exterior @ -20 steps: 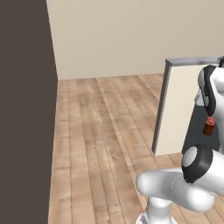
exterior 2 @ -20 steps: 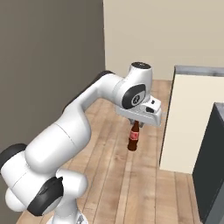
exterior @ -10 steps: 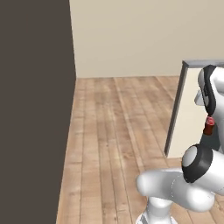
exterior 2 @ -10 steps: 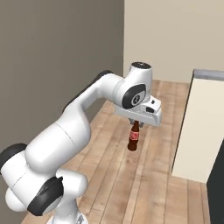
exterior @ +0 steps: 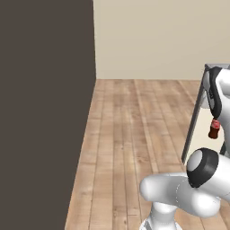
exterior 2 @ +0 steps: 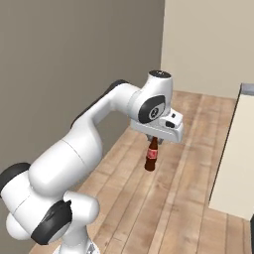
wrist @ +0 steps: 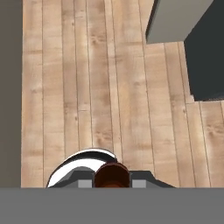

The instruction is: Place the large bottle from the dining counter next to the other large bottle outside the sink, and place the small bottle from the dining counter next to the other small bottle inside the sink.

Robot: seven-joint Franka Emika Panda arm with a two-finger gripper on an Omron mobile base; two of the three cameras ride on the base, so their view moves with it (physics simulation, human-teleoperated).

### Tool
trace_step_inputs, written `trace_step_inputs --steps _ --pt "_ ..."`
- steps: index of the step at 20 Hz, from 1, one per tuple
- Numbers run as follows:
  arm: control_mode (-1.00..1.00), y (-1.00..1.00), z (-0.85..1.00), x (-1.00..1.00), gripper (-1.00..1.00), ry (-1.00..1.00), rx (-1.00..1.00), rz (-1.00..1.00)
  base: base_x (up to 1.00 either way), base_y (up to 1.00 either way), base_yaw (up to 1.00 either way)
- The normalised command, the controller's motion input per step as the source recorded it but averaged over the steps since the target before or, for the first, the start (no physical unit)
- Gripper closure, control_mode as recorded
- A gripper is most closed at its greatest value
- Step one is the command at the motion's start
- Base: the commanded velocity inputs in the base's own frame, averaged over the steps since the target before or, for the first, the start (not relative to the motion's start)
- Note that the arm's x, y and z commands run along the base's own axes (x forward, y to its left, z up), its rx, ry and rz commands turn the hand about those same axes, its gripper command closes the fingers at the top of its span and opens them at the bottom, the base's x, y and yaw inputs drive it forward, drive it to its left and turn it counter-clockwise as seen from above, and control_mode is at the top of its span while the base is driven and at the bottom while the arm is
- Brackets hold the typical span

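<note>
While you carried it, the end effector (exterior 2: pixel 153 141) was clamped tight on the neck of the small brown cola bottle (exterior 2: pixel 151 158), which hung upright over the wood floor (exterior 2: pixel 168 198), clear of everything. It looked light, rigid, probably slick; a neck grip lets it swing, so move gently.

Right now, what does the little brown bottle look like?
The bottle is small, dark brown and glossy like glass, with a red label and a narrow neck. It hangs upright in the air above the wooden floor, touching nothing but the hand, which is shut on its top.
</note>
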Motion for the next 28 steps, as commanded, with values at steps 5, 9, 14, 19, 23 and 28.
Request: trace_step_inputs --steps 5,9,14,19,23,28 --pt "1.00 0.00 0.00 0.00 1.00 0.00 0.00 0.00 -0.06 -0.14 0.22" --pt "1.00 0.00 0.00 0.00 1.00 0.00 0.00 0.00 -0.39 -0.42 0.15" --pt "1.00 0.00 0.00 0.00 1.00 0.00 0.00 0.00 -0.44 -0.67 -0.04" --pt "1.00 0.00 0.00 0.00 1.00 0.00 0.00 0.00 -0.26 -0.58 -0.11" --pt "1.00 0.00 0.00 0.00 1.00 0.00 0.00 0.00 -0.44 -0.56 -0.10" --pt "1.00 0.00 0.00 0.00 1.00 0.00 0.00 0.00 -0.81 -0.44 -0.06"
